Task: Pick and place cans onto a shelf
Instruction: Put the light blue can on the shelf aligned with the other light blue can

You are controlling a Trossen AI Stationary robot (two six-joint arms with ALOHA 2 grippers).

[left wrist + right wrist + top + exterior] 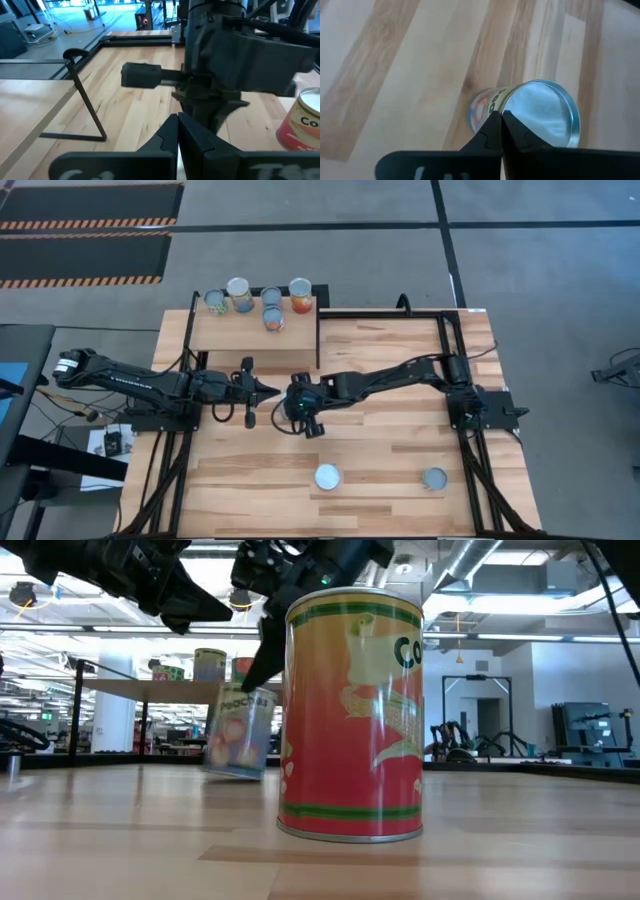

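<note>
Standing on the shelf: five cans are on the pale wooden shelf. Four form a row along its far edge and the fifth sits just in front of that row.

Shelf position: it occupies the far-left corner of the counter.

Right claw: the right claw hangs over the counter just in front of the shelf's near-right corner. Its two dark fingers are pressed almost together and the tilted can's rim is gripped between them.

Tilted can: the tilted can leans off its base on the counter directly under the right claw, in front of the shelf. In the right wrist view its silver top lies right against the closed fingertips of the claw.

Left claw: the left claw is fully closed and empty. It points at the right claw from just beside it, close in front of the shelf's near edge.

Orange-red can: the orange-red can stands upright on the counter, well apart from the shelf and near the counter's front edge.

Second loose can: another can stands upright farther from the shelf, along the same front edge.
</note>
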